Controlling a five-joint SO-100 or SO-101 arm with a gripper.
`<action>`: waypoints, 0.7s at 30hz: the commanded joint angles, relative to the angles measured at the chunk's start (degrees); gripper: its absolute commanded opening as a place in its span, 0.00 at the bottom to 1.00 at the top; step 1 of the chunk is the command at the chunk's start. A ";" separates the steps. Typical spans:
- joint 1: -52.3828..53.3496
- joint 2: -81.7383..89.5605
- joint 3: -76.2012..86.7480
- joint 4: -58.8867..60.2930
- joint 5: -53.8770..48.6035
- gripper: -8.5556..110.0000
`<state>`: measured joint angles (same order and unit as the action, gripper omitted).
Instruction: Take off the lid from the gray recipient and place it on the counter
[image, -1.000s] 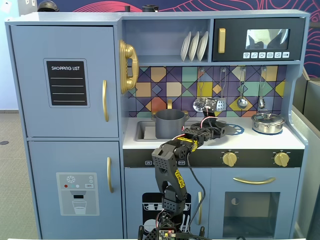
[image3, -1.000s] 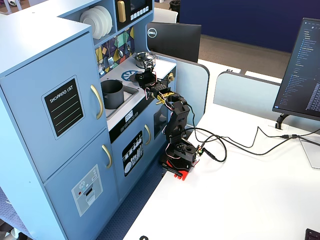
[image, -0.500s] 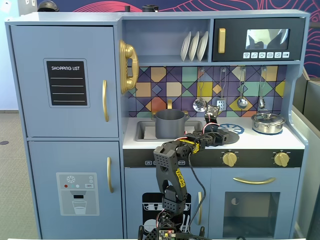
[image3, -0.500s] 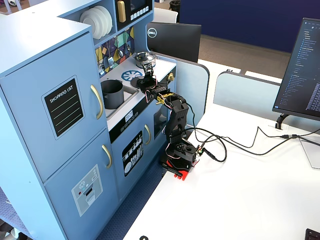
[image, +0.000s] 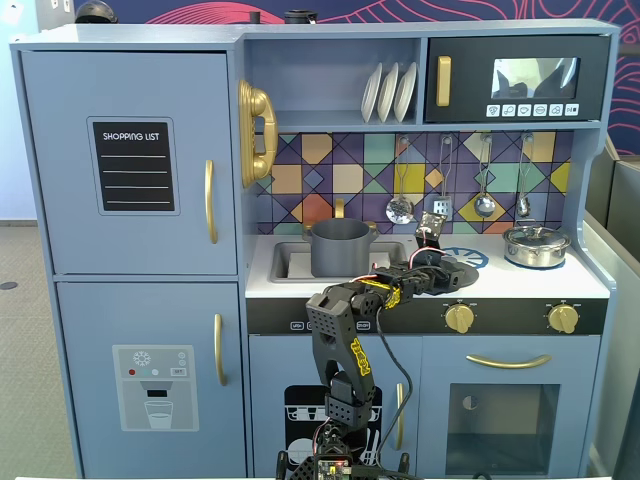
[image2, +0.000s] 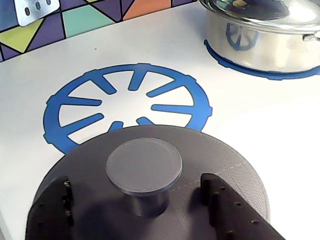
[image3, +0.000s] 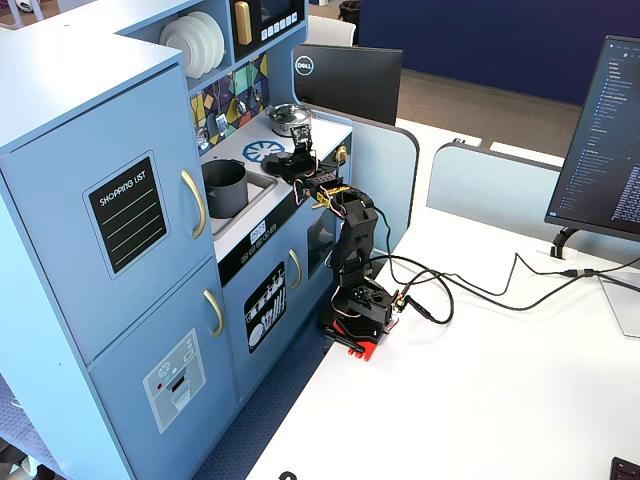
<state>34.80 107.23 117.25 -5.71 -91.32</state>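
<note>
Wrist view shows the lid (image2: 150, 200) lying low over the counter (image2: 260, 130), its far edge overlapping the near rim of the blue burner print (image2: 127, 107); from this angle it appears to rest flat on the white surface, though I cannot confirm full contact. My gripper (image2: 142, 197) straddles the small round knob at the lid's centre: one finger (image2: 52, 205) sits left of the knob and the other to its right. A visible gap separates each finger from the knob stem, so I judge the jaws parted and no longer clamping, with the lid bearing its own weight. The lid is placed here because this patch of worktop is bare and well apart from the shiny silver pot (image2: 265, 35), which stands on its own blue ring further back and to the right. In both fixed views the gray recipient (image: 340, 247) stands uncovered at the sink recess, its open mouth plainly visible, with the lid (image3: 283, 164) set down just beside it toward the burner. My arm (image: 345, 320) reaches up from the base and bends forward over the counter edge, wrist level, which holds the fingers roughly horizontal around the knob. I judge the removal and the placement essentially complete; what remains is to lift straight up without catching the knob's wide cap on a fingertip, which would drag or tip the disc.
</note>
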 joint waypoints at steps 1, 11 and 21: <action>0.35 5.27 -1.58 0.00 1.58 0.31; -4.83 26.02 -6.50 23.20 -0.70 0.21; -23.29 58.27 1.41 73.65 -0.35 0.07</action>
<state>17.23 155.39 117.33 55.28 -91.41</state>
